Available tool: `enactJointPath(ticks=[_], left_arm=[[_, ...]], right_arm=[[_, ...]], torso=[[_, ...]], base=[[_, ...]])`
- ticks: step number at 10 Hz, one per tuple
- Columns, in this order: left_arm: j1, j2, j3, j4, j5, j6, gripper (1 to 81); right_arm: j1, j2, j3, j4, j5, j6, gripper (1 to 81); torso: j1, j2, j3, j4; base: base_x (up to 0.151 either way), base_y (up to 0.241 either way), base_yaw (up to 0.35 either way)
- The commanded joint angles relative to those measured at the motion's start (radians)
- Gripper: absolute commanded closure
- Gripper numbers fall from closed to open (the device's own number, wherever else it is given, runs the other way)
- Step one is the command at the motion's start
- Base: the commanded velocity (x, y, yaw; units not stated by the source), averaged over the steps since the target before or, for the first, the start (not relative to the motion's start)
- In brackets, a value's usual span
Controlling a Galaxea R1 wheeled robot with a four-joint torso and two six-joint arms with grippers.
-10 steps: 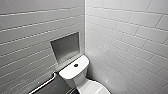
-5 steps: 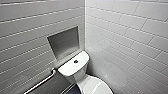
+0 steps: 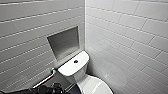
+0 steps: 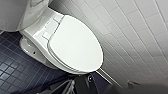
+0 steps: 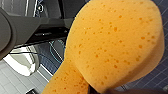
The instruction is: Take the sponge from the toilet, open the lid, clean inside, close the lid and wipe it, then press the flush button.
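We face a corner of white tiled walls (image 3: 125,37), with a dark blue tiled floor (image 4: 15,75) below. The toilet (image 3: 75,68) stands against the wall with its boxy tank under a recessed niche (image 3: 63,42), and its lid (image 4: 75,45) lies shut over the bowl. A grab bar (image 3: 46,78) runs along the wall just beside the tank, and our left arm (image 3: 42,89) comes in beneath it. The left gripper (image 4: 83,85) hangs near the front of the lid, and we cannot tell whether it is spread or closed. The sponge (image 5: 112,42) is off the toilet, aloft above the floor, pinched at its narrowed waist by the right gripper (image 5: 100,89). The flush button (image 3: 75,61) sits in the middle of the tank top
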Motion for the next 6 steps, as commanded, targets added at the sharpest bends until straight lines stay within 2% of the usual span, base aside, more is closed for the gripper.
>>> enactJointPath(ticks=[1, 6], left_arm=[[-0.216, -0.018, 0.031, -0.108, 0.112, 0.000, 1.0], [-0.399, 0.033, 0.021, -0.223, 0.111, -0.002, 1.0]], right_arm=[[-0.002, -0.020, 0.013, -0.007, -0.071, 0.002, 81.1], [0.001, -0.011, 0.005, -0.010, -0.064, 0.002, 81.1]], torso=[[0.000, 0.000, 0.000, 0.000], [0.000, 0.000, -0.083, 0.000]], base=[[0.000, 0.000, 0.000], [0.000, 0.000, 0.000]])
